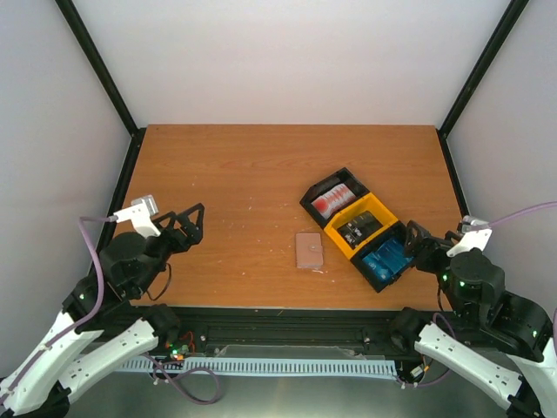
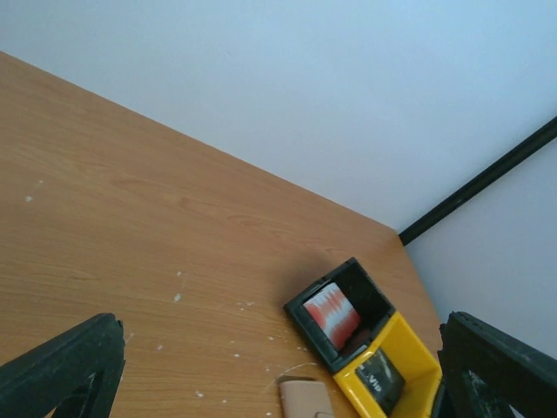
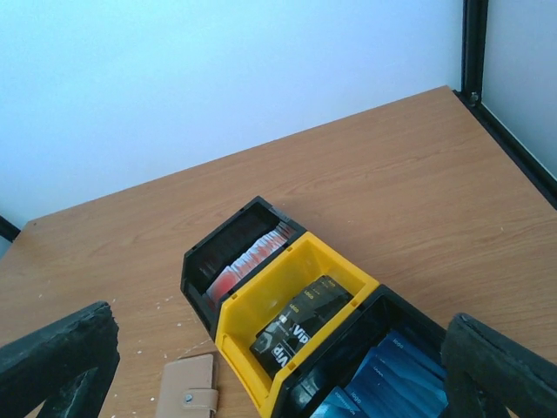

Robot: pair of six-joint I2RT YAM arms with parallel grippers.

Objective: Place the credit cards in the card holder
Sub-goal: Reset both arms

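Card holder (image 1: 308, 250): tan, flat and shut on the desk (image 1: 226, 174), snap tab (image 3: 188, 398) fastened. It lies centrally, apparently so that either arm can reach it, and probably needs opening first. Just beside it at two o'clock is a three-compartment tray (image 3: 237, 335) holding the credit cards sorted by colour: red cards (image 1: 335, 198) at the eleven-o'clock end, dark cards (image 3: 300, 326) in the yellow middle, blue cards (image 1: 385, 259) at the five-o'clock end. They stand on edge, which likely leaves an edge free to pinch. The right gripper (image 1: 411, 246) hovers near the blue end, jaws spread and empty. The left gripper (image 1: 197, 228), at nine o'clock and well apart, is equally wide and holds nothing.
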